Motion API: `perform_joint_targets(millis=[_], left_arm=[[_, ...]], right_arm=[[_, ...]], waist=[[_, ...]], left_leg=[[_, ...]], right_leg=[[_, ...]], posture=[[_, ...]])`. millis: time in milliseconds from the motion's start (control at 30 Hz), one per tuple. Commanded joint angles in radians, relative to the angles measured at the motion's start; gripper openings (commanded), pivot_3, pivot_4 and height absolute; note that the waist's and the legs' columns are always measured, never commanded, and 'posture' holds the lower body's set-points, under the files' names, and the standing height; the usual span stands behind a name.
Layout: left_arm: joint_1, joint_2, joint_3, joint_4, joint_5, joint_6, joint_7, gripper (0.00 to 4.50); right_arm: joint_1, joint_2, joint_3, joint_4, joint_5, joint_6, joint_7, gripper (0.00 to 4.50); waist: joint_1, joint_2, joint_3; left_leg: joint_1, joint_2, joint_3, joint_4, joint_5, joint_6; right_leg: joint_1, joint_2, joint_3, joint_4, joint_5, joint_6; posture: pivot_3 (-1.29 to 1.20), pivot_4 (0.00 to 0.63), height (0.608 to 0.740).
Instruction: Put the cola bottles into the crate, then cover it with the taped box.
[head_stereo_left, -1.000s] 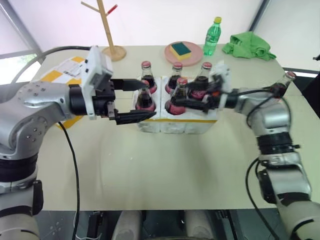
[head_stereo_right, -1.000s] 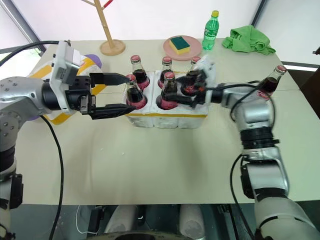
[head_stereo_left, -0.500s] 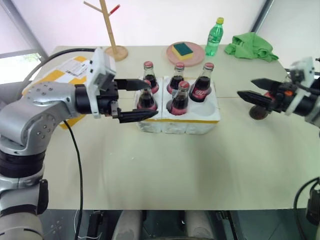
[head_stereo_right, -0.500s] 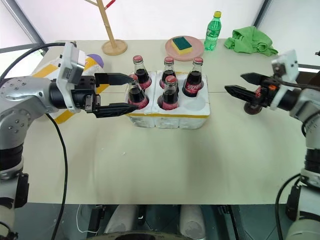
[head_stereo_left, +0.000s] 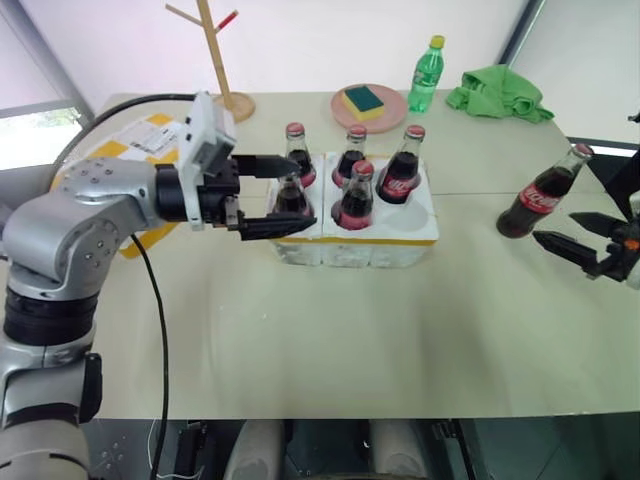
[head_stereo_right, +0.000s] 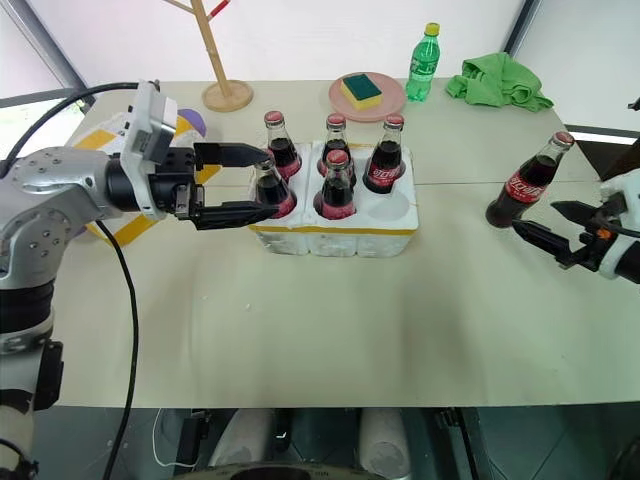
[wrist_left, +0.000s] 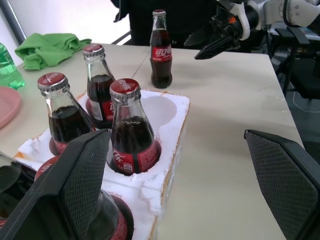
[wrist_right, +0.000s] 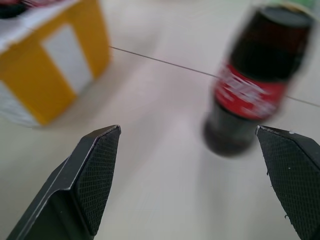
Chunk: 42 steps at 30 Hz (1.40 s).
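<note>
- five colas sat in the crate (head_stereo_left: 352, 232); its near right well was empty.
- the last cola (head_stereo_left: 541, 194) stood on the table, well right of the crate.
- right gripper (head_stereo_left: 588, 241), fingers apart, hung just near of it; a crooked approach could tip it.
- left gripper (head_stereo_left: 285, 192), fingers apart, had its far finger at the near left bottle and could jostle it.
- the taped box (head_stereo_left: 128, 150) lay far left.
</note>
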Motion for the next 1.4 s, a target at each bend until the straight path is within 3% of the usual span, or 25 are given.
perform_joint_targets(millis=[33,400,1400], left_arm=[[-0.036,-0.001,0.011,-0.005,0.009,-0.024,-0.010,4.50],[-0.055,-0.012,0.016,-0.010,0.008,-0.011,0.000,4.50],[-0.049,0.000,0.027,-0.027,-0.005,0.003,0.007,4.50]], right_arm=[[-0.047,-0.001,-0.009,0.062,-0.047,-0.087,-0.070,4.41],[-0.236,0.140,0.085,0.279,-0.106,-0.214,-0.225,4.41],[-0.488,0.231,0.158,0.557,-0.135,-0.325,-0.275,4.41]], waist=[[0.000,0.000,0.000],[0.000,0.000,0.000],[-0.006,0.000,0.000]], left_leg=[[0.000,0.000,0.000,0.000,0.000,0.000],[0.000,0.000,0.001,0.000,0.000,0.000],[0.001,0.000,0.001,0.000,0.000,0.000]], right_leg=[[0.000,0.000,0.000,0.000,0.000,0.000],[0.000,0.000,0.001,0.000,0.002,0.003],[0.000,0.000,0.002,0.001,0.002,0.003]], posture=[[0.00,0.150,0.740],[0.00,0.150,0.740],[0.00,0.150,0.740]])
